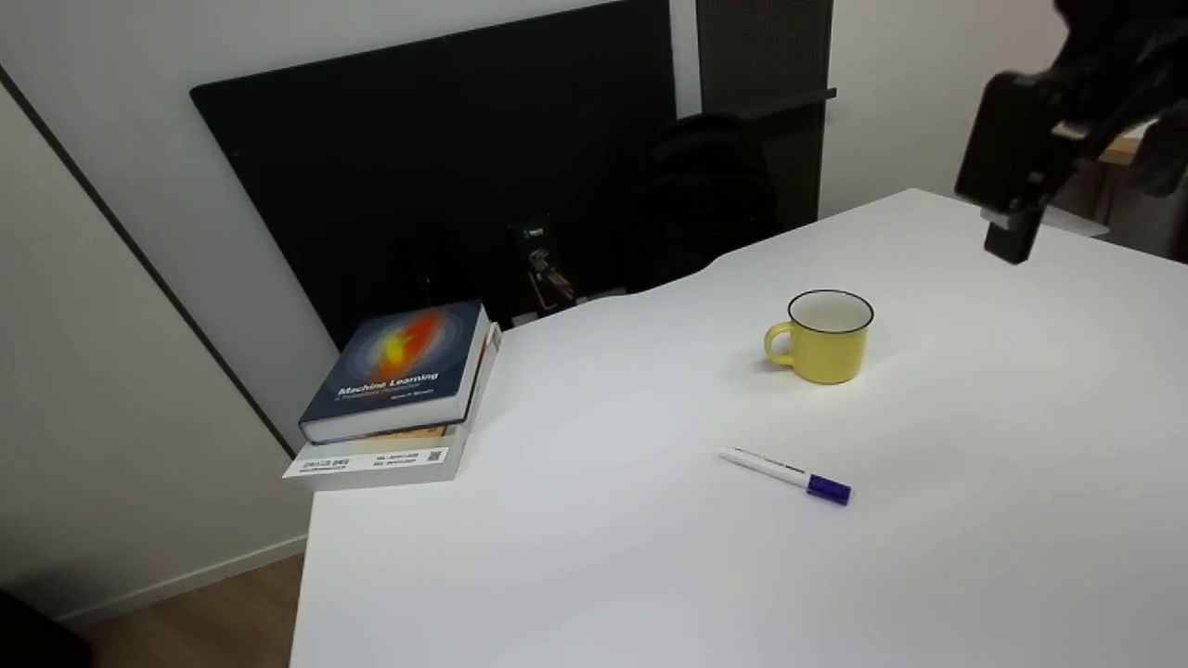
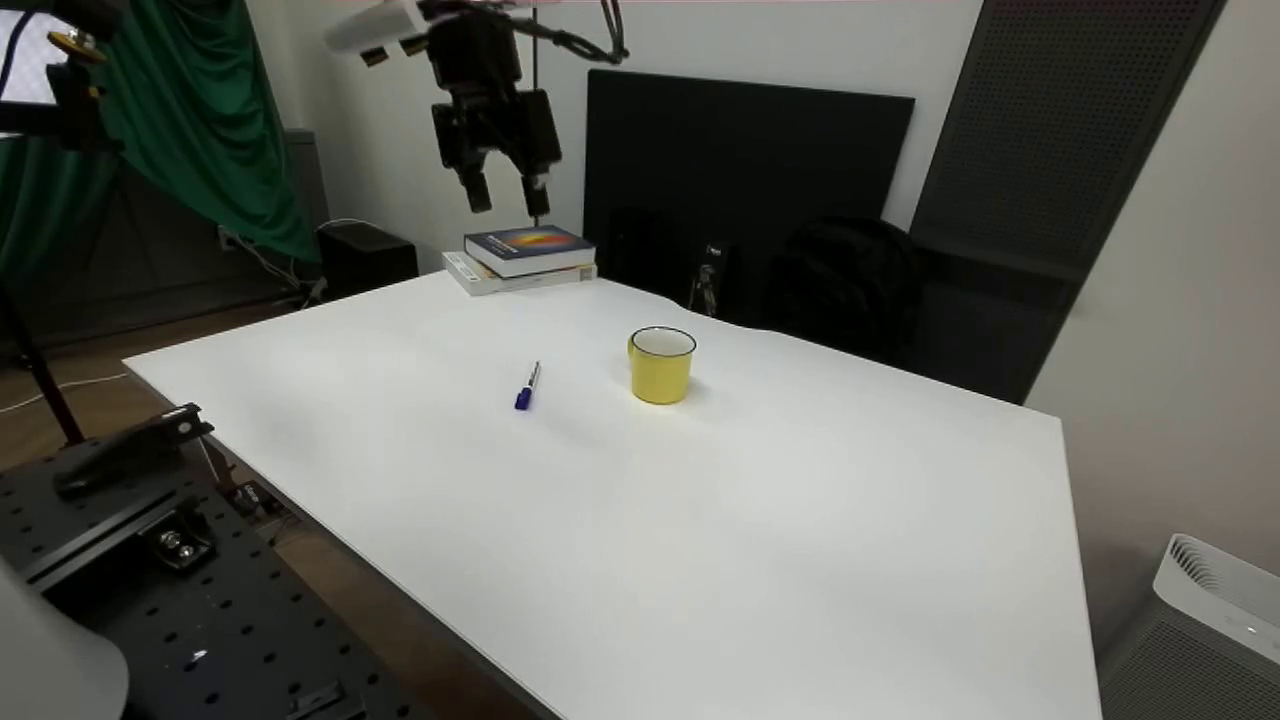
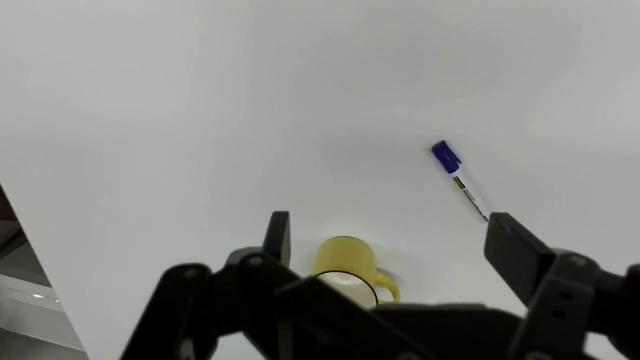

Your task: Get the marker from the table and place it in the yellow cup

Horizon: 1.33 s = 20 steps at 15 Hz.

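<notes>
The marker, white with a purple cap, lies flat on the white table. It shows in both exterior views [image 1: 787,476] [image 2: 527,387] and in the wrist view [image 3: 460,176], where its plain end is hidden at the right finger. The yellow cup, with a dark rim and white inside, stands upright near the marker in both exterior views [image 1: 826,348] [image 2: 660,372]. The wrist view [image 3: 346,256] shows it partly hidden behind the gripper. My gripper [image 2: 508,203] is open and empty, high above the table. In the wrist view [image 3: 389,220] its fingers are wide apart.
Two stacked books [image 1: 394,390] [image 2: 530,250] lie at a table corner. The white table [image 1: 557,557] [image 2: 750,560] has an edge at the lower left of the wrist view. A black backpack [image 2: 848,290] and a dark panel [image 2: 740,160] stand behind the table.
</notes>
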### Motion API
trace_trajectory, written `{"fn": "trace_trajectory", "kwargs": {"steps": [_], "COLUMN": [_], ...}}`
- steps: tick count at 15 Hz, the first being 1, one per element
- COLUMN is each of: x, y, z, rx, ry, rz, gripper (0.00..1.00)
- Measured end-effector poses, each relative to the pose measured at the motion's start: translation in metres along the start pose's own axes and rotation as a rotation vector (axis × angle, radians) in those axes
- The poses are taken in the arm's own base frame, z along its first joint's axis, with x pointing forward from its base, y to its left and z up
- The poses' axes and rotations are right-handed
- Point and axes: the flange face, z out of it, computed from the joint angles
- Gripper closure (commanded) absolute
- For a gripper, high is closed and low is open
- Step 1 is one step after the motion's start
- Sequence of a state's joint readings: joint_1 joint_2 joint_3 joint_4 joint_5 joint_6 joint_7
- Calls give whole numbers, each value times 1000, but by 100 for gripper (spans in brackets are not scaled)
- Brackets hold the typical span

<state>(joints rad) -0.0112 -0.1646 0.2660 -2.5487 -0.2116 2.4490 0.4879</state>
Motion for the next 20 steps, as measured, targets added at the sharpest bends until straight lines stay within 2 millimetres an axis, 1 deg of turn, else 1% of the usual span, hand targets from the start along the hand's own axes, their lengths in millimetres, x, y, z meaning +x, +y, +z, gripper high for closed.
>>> {"fn": "trace_trajectory", "kwargs": {"steps": [2, 4, 7, 10, 12, 14, 17, 20], "x": [17, 35, 63, 88, 104, 118, 132, 139], "y": [7, 10, 2, -11, -23, -37, -63, -90], "z": [31, 59, 93, 114, 123, 126, 124, 119], "rx": [38, 91, 168, 190, 179, 158, 144, 154], "ry": [-45, -99, -171, -230, -241, -227, -190, -160], "rz": [-29, -62, -127, -205, -278, -368, -490, -577], "gripper": [0, 0, 0, 0, 0, 0, 0, 0]}}
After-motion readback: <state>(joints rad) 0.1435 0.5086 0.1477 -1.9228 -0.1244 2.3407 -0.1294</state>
